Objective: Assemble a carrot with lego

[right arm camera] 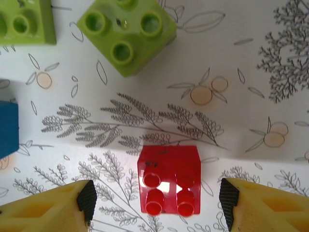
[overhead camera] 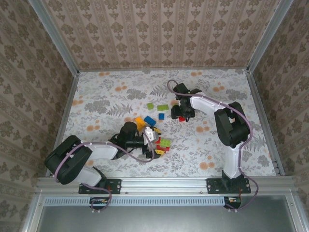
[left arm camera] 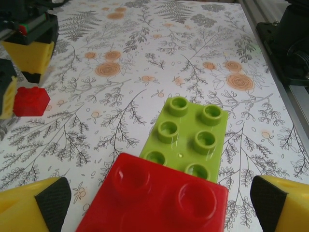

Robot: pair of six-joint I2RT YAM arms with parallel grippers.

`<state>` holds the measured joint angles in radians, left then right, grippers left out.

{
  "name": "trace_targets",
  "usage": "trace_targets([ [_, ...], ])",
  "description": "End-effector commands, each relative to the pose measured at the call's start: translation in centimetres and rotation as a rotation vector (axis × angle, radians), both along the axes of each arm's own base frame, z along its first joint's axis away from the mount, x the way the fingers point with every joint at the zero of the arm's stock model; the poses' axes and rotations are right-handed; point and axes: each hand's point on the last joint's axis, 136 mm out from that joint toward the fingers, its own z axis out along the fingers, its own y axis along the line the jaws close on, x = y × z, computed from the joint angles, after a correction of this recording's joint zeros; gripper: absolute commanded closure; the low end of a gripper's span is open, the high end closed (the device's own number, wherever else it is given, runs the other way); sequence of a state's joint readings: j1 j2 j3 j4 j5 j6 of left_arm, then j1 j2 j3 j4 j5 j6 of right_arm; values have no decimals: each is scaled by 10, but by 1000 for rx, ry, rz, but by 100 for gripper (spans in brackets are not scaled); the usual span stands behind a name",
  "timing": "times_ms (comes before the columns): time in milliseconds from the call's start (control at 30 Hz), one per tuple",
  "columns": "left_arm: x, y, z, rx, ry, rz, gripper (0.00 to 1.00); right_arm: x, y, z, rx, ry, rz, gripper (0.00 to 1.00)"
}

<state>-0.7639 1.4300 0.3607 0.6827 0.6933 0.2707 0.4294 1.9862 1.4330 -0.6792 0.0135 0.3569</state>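
Enclosure: three walls (overhead camera: 159,29) papered in beige-brown damask, with aluminium posts at the two far corners. The table (overhead camera: 106,92) carries a white cover printed with grey fern sprigs and small orange blossoms. The cover lies flat. An aluminium rail (overhead camera: 164,183) runs along the near edge, and both arm bases are bolted to it.

Lego (overhead camera: 149,120): loose bricks lie scattered about the middle of the table, well apart from all four edges. One cluster of orange, blue, yellow, red and lime bricks sits toward the near edge. A few green and blue bricks lie closer to the far edge. From above I cannot tell whether any are joined into the carrot.

Left gripper (overhead camera: 150,141): low over the near cluster, with its arm stretched along the near edge from the left corner. The fingers stand wide apart. A large red brick (left arm camera: 154,198) sits between them with bare cover on either side, and neither pad touches it. This brick hides the near end of a lime six-stud brick (left arm camera: 190,130).

Right gripper (overhead camera: 182,116): points down at the cover, right of the table's middle and toward the far edge. The jaws are apart and straddle a red four-stud brick (right arm camera: 169,179), with a gap on each side. Near it lie a lime four-stud brick (right arm camera: 126,34) and, further off, a blue brick (right arm camera: 7,128).
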Motion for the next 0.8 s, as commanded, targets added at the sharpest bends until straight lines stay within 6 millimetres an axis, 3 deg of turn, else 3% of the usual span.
trace_targets([
  [0, 0, -4, 6, -18, -19, -38, 2, 6, 1, -4, 10, 12, 17, 31],
  [767, 5, -4, 2, -11, -3, -26, 3, 10, -8, -22, 30, 51, -14, 52],
])
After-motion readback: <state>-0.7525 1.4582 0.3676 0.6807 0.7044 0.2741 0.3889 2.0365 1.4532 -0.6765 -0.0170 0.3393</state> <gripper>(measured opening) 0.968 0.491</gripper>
